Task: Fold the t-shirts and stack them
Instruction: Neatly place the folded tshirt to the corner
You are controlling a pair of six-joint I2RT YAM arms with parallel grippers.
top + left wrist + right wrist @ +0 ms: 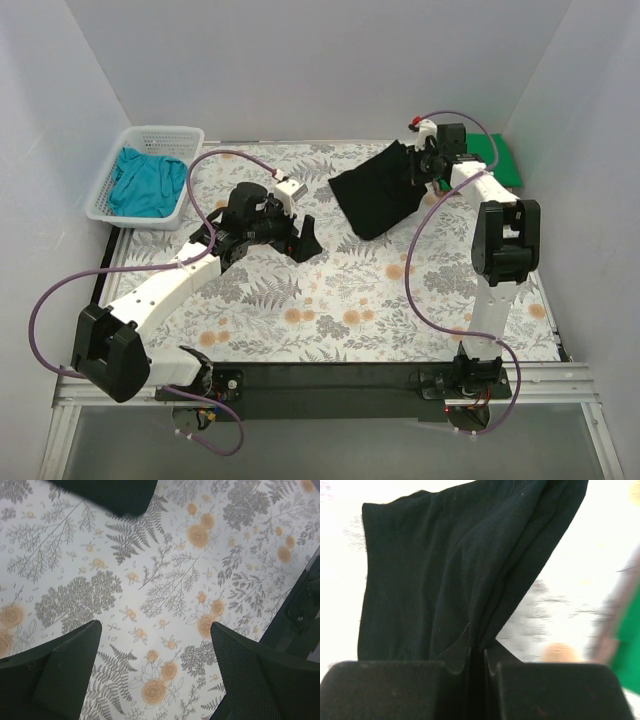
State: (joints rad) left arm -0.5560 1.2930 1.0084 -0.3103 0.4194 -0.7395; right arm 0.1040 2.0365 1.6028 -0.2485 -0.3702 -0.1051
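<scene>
Even, diffuse light is filling the top view, throwing faint shadows on the tablecloth [340, 300]. The right wrist view is bleaching that cloth white and blurring at its right edge; the left wrist view is showing it sharply.

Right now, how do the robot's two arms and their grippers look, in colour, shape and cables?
Both the left arm and the right arm have white links joined by bulky black housings. A thin purple cable loops along each arm. The left gripper and the right gripper are black, with two broad fingers; one left pad shows a fine dotted texture.
</scene>
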